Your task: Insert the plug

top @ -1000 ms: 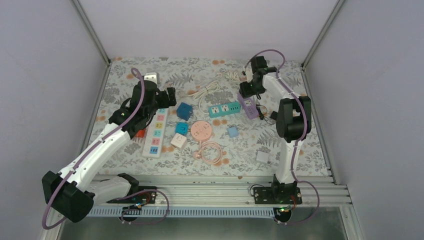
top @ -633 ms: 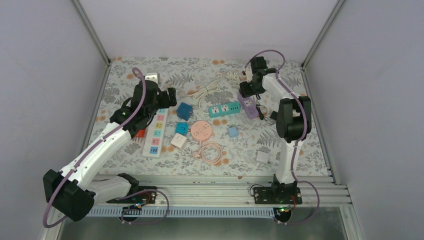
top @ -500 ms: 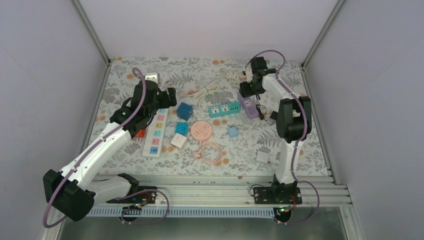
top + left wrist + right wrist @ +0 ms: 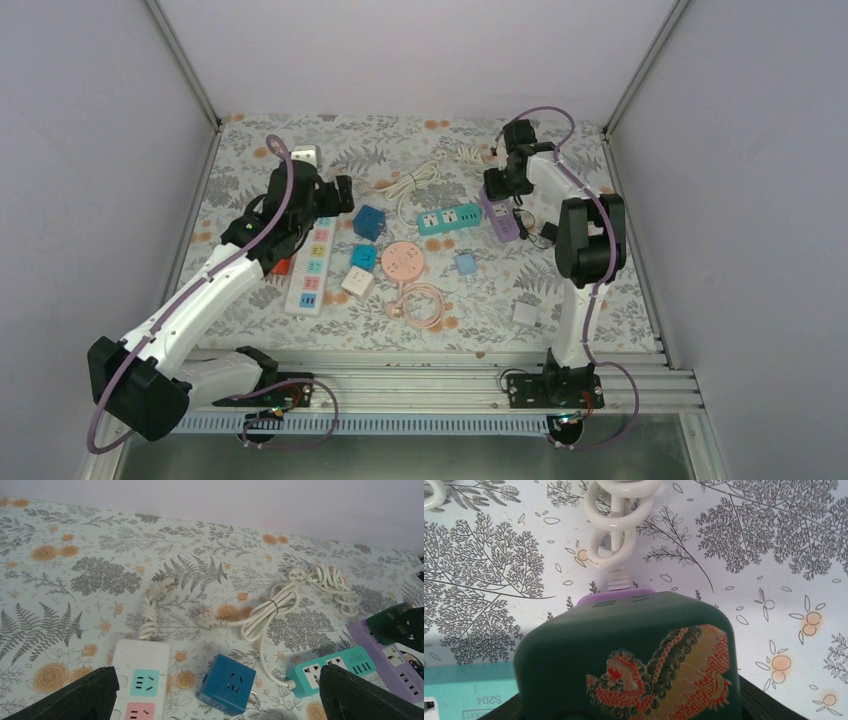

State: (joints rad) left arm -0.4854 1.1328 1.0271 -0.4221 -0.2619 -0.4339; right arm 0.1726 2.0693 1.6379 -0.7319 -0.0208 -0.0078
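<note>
Green plug (image 4: 629, 650) was at the purple power strip (image 4: 503, 222), seemingly not home yet!
Right pincer (image 4: 497, 186) clamped it; left pincer (image 4: 338, 195) gaped empty, well apart.

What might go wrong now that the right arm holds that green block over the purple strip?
The green block in the right gripper hides the sockets of the purple strip from the wrist view, so it may miss the holes. The strip seems unfastened, so pressing may slide it toward the teal strip.
</note>
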